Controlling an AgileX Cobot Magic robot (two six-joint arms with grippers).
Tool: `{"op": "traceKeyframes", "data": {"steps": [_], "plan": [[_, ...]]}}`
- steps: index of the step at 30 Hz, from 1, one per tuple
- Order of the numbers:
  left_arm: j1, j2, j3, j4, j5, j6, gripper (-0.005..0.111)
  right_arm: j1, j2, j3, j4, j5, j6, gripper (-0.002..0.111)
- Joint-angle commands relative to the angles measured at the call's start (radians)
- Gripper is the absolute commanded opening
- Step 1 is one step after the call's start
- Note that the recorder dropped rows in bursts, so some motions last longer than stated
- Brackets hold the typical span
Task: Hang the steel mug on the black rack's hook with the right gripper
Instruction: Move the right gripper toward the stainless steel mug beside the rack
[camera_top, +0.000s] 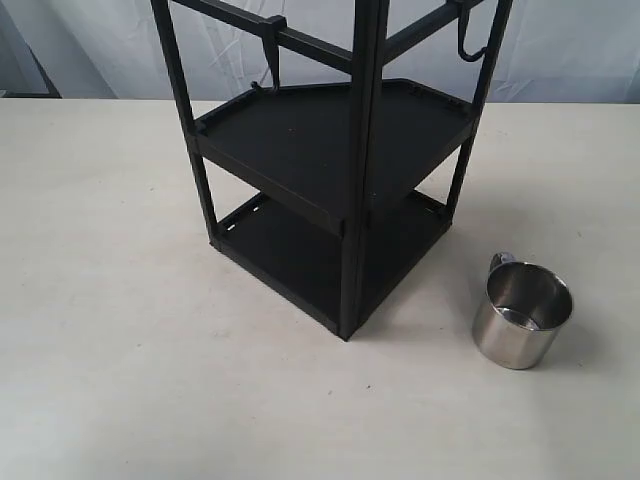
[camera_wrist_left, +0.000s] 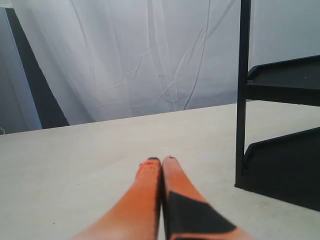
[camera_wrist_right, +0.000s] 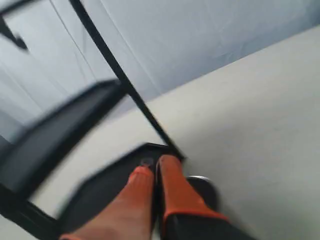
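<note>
Right gripper (camera_wrist_right: 156, 167) had its orange pads pressed together, empty, angled low over the table (camera_top: 120, 330) near the black rack (camera_top: 340, 170); that view was blurred. Left gripper (camera_wrist_left: 161, 161) was likewise pressed together, empty. I saw one steel mug (camera_top: 521, 322) upright, mouth up, handle facing away, just right of the rack. One hook (camera_top: 270, 60) hung on the crossbar, plus one J hook (camera_top: 470, 40).

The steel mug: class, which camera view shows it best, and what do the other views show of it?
The exterior view: the steel mug stands upright on the table, whole and sharp, handle toward the black rack. The right wrist view shows only a blurred sliver behind the right hand. The left wrist view shows none.
</note>
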Motion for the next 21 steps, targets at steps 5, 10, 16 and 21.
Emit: {"op": "traceKeyframes", "data": {"steps": [5, 10, 16, 21], "plan": [[-0.005, -0.005, 0.0, 0.001, -0.005, -0.002, 0.002, -0.002, -0.007, 0.002, 0.533, -0.413, 0.106, 0.003], [-0.005, -0.005, 0.0, 0.001, -0.005, -0.002, 0.002, -0.002, -0.007, -0.015, 0.485, -0.419, 0.274, 0.003], [-0.005, -0.005, 0.0, 0.001, -0.005, -0.002, 0.002, -0.002, 0.195, -0.295, -0.247, 0.063, 0.226, 0.003], [-0.005, -0.005, 0.0, 0.001, -0.005, -0.002, 0.002, -0.002, 0.769, -0.595, -0.456, 0.544, 0.174, 0.003]]}}
